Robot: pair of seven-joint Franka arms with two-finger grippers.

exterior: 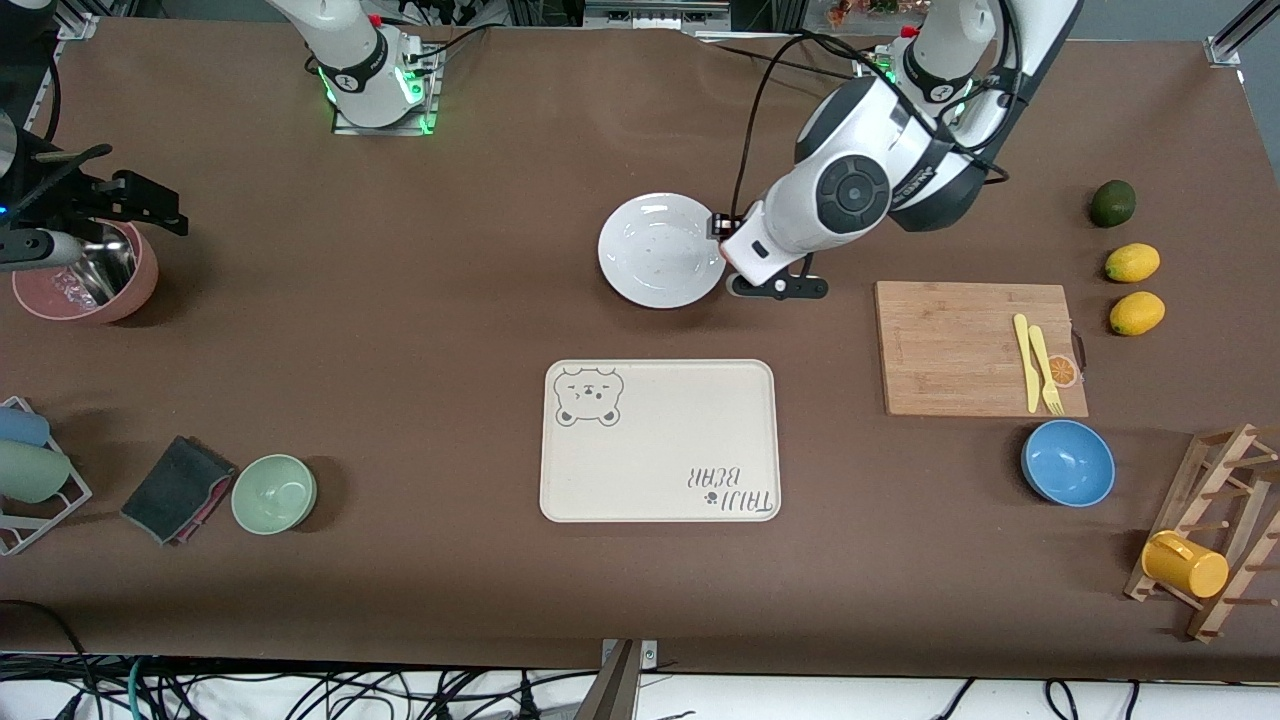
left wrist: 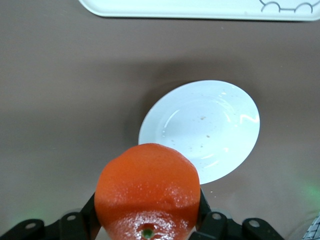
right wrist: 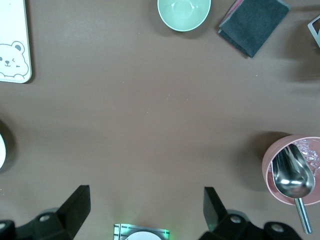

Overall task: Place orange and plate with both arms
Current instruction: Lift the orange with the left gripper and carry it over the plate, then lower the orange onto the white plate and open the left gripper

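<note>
The orange (left wrist: 147, 190) is bright orange-red, and my left gripper (left wrist: 147, 212) is shut on it with a black finger (left wrist: 206, 212) pressed to each side. In the front view the left gripper (exterior: 745, 262) hangs just beside the white plate (exterior: 660, 250), toward the left arm's end of the table, and the arm hides the orange. The plate (left wrist: 210, 125) lies bare on the brown table, farther from the front camera than the cream bear tray (exterior: 660, 440). My right gripper (right wrist: 147, 200) is open with nothing between its fingers. It hangs high over bare table beside the pink bowl (exterior: 90, 275) at the right arm's end (exterior: 160, 205).
A cutting board (exterior: 975, 345) carries a yellow knife and fork. Near it are a blue bowl (exterior: 1068, 462), two lemons (exterior: 1132, 262) and a dark green fruit (exterior: 1112, 203). A green bowl (exterior: 273, 493), a dark cloth (exterior: 178, 488) and a mug rack (exterior: 1215, 540) sit near the front edge.
</note>
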